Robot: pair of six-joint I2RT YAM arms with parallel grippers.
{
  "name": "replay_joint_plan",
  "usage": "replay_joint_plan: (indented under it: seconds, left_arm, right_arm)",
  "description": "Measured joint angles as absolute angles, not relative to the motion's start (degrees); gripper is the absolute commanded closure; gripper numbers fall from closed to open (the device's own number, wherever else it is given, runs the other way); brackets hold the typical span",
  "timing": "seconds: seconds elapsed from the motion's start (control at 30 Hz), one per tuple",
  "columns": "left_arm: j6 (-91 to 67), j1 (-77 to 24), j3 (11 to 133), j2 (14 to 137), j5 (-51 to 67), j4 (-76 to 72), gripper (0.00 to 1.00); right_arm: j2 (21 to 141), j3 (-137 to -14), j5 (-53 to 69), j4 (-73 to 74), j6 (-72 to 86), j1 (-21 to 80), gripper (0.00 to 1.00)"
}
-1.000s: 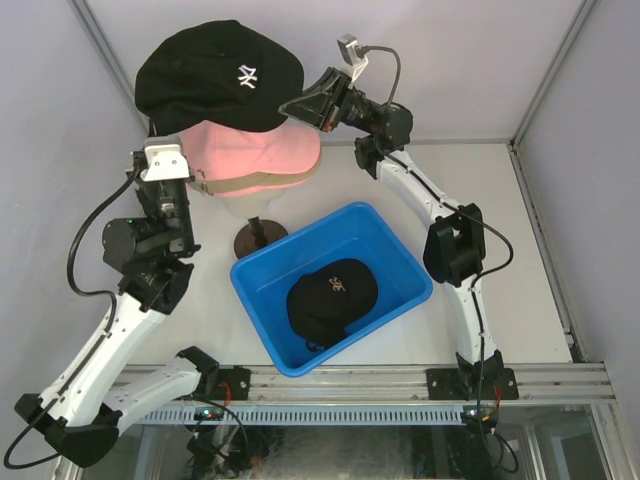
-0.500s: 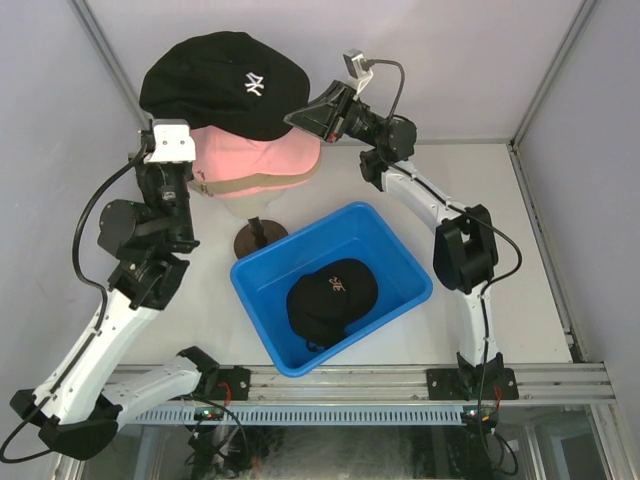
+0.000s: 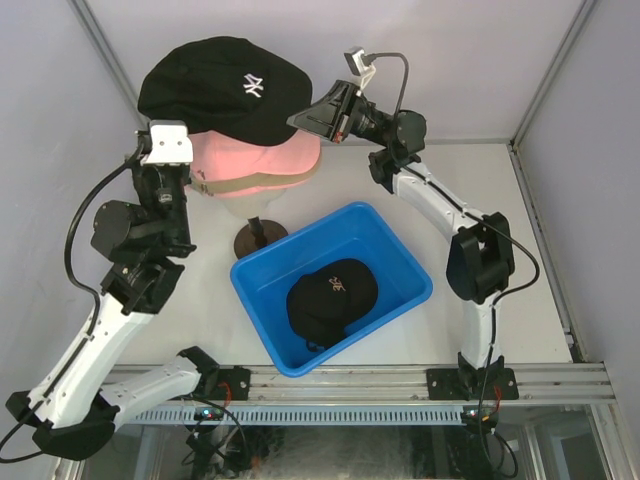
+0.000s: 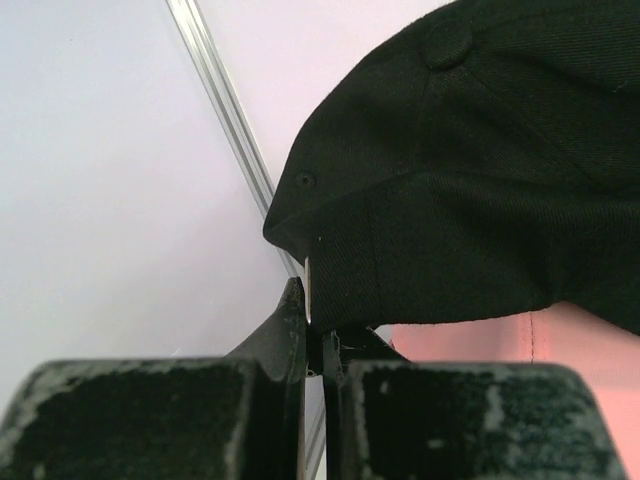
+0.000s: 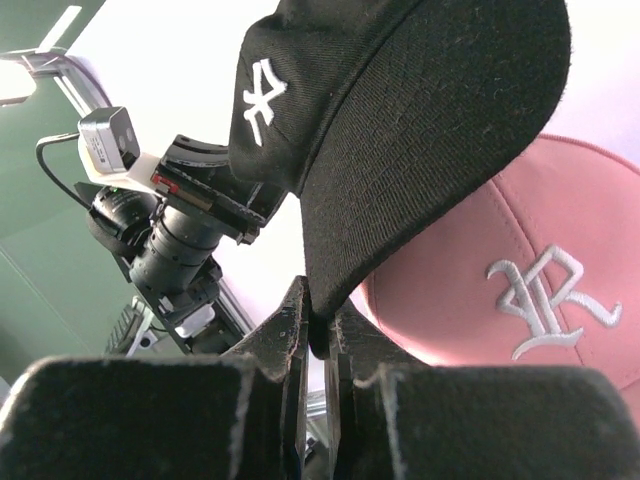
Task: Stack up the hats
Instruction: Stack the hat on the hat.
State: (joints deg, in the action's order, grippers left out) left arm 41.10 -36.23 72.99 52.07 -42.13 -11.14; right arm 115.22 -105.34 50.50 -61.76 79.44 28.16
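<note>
NY cap (image 3: 215, 85): right gripper (image 5: 318, 330) clamps its brim, left gripper (image 4: 313, 322) seemingly its rear edge.

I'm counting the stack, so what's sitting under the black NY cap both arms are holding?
Below the black NY cap is the pink cap, then the edge of a tan cap, all on the mannequin head. The caps hide the head's top.

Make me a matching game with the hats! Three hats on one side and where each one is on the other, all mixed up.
Hats:
1. black NY cap
2. pink cap
3. black cap with orange mark

Places:
A. lying in the blue bin
B. resting on the tan cap on the mannequin head
C. pinched by the left fingers and right fingers

Pairs: 1-C, 2-B, 3-A
</note>
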Motion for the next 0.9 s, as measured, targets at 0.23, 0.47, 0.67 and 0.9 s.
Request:
replay_joint_plan:
  seconds: [0.23, 0.47, 0.67, 0.9]
  left_arm:
    - [41.1, -36.4, 73.0, 51.7, -42.3, -9.7, 1.0]
    - [41.2, -36.4, 73.3, 51.5, -42.9, -8.3, 1.0]
    - [42.5, -36.5, 74.4, 51.6, -43.4, -7.8, 1.0]
    - [46.3, -36.5, 75.8, 53.6, -44.8, -8.9, 1.0]
  right_arm:
    - [114.2, -104.7, 51.4, -57.8, 79.4, 28.2, 1.0]
    - [113.1, -104.7, 51.9, -55.2, 79.4, 28.2, 1.0]
    - [112.0, -104.7, 52.2, -53.8, 79.4, 28.2, 1.0]
    - [112.0, -104.7, 52.3, -53.3, 79.4, 28.2, 1.0]
